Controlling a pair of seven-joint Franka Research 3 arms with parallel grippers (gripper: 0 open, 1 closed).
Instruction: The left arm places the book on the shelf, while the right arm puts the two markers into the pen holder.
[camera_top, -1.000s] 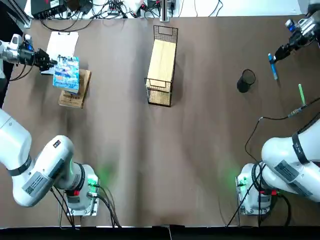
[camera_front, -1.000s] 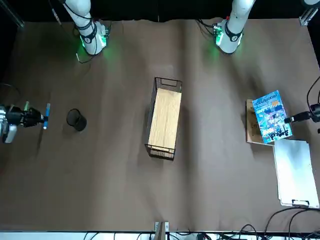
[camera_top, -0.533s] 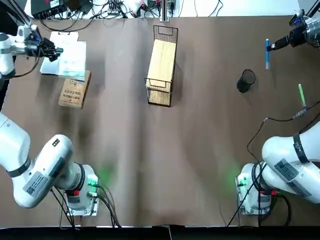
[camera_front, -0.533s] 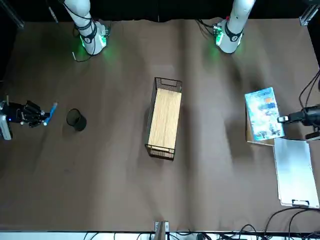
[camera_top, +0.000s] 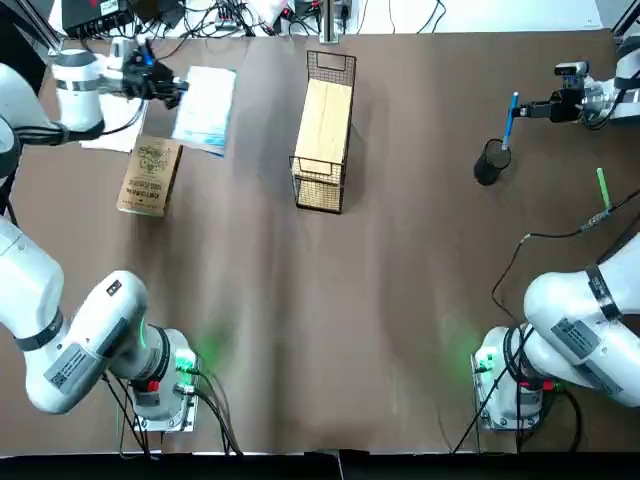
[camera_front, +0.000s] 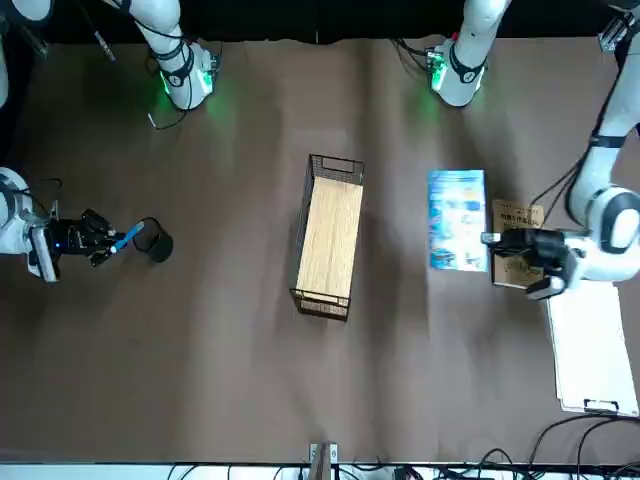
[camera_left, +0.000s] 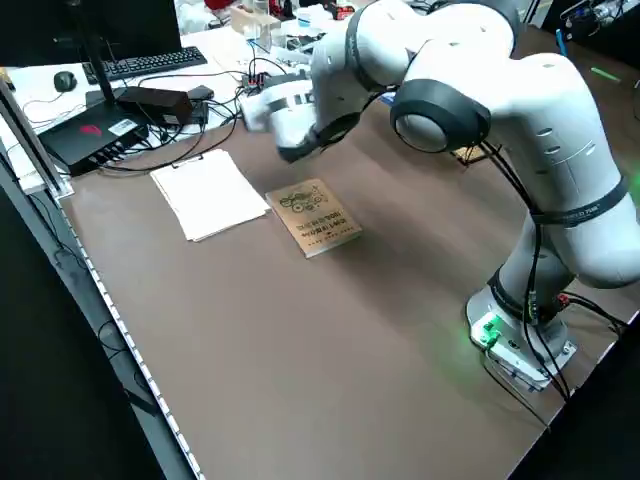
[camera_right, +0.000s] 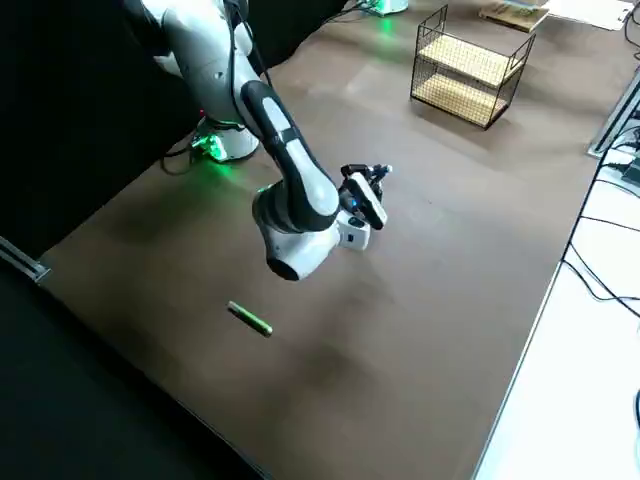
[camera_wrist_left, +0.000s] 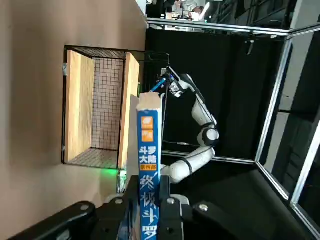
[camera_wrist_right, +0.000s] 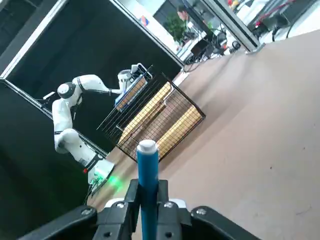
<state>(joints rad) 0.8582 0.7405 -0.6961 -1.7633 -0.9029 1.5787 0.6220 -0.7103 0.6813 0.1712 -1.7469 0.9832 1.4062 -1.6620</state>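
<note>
Clamping the book (camera_top: 205, 96), left gripper (camera_top: 172, 87); right gripper (camera_top: 522, 109) pinches blue marker (camera_top: 511, 117)

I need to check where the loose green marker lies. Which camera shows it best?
The right side view: the green marker lies alone and unobstructed on the table. The top view shows it as a thin sliver near the edge. The other views don't show it.

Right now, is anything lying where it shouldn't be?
Only one thing: the green marker lies alone on the table, outside the pen holder. The right claw holds the blue marker by the holder, and the left claw holds the book off the table.
</note>
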